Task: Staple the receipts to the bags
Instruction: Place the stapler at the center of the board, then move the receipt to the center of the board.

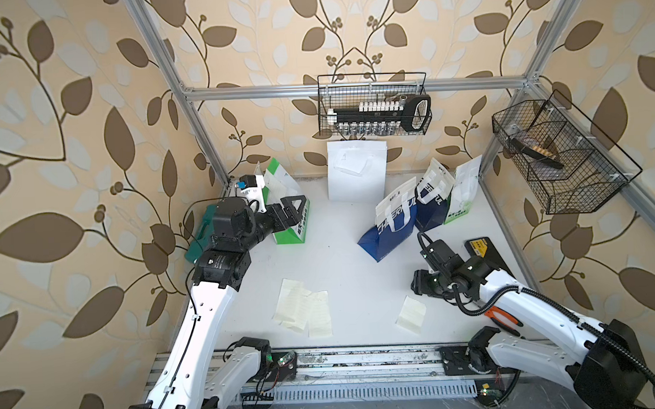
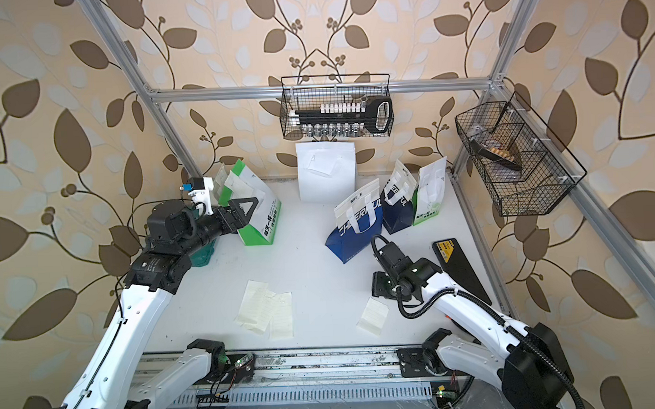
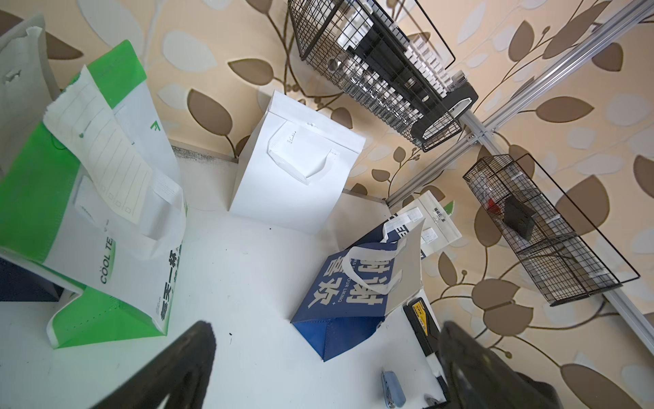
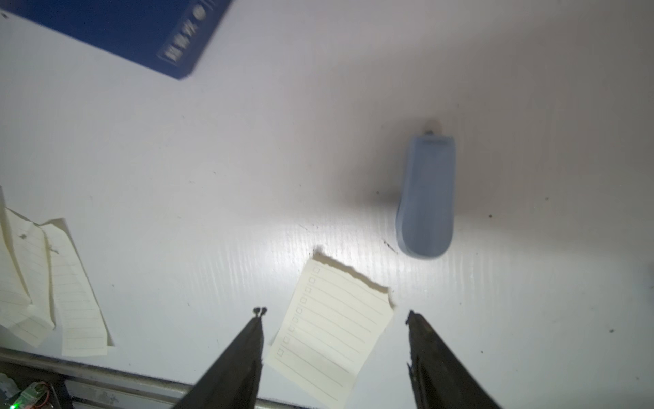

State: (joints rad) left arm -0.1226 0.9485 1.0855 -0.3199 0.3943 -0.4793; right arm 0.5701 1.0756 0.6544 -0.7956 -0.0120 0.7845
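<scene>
Lying flat, a receipt (image 4: 329, 336) sits framed by the spread right claw (image 4: 335, 312).

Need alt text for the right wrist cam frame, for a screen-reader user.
The right tool hangs open, holding nothing, over a lined cream receipt lying flat on the white table. A light-blue stapler lies close by, apart from that receipt. At the frame's edges are more receipts and a corner of a navy bag.
</scene>
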